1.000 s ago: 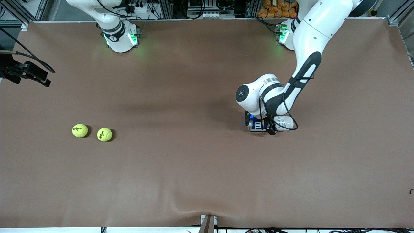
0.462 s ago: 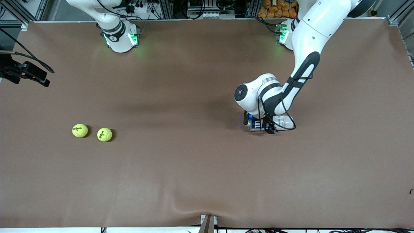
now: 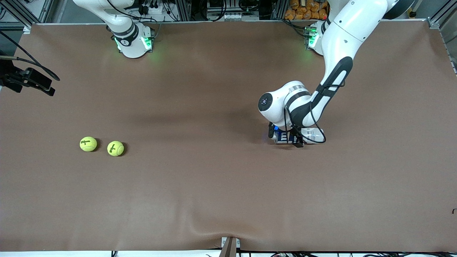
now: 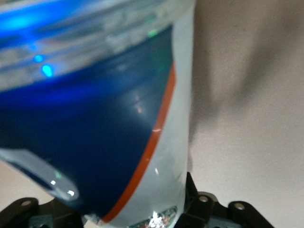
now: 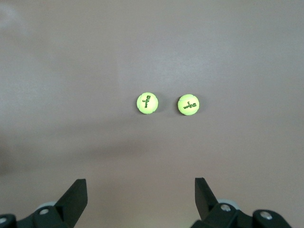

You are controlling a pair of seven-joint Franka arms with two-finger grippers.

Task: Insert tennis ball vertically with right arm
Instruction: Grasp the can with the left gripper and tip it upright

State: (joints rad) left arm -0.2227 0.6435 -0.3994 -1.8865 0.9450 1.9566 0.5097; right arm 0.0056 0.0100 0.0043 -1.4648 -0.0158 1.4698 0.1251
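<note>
Two yellow-green tennis balls lie side by side on the brown table toward the right arm's end. From high above them the right wrist view shows both balls, with my right gripper open and holding nothing. A blue and white can with a red stripe rests on the table toward the left arm's end. My left gripper is down on it, closing on the can, which fills the space between the fingers.
The arm bases stand along the table's edge farthest from the front camera. A black device with cables juts in at the right arm's end. A small bracket sits at the edge nearest the front camera.
The left gripper's fingers have closed in on the can, and the left arm has hardly moved. The balls have not moved.
</note>
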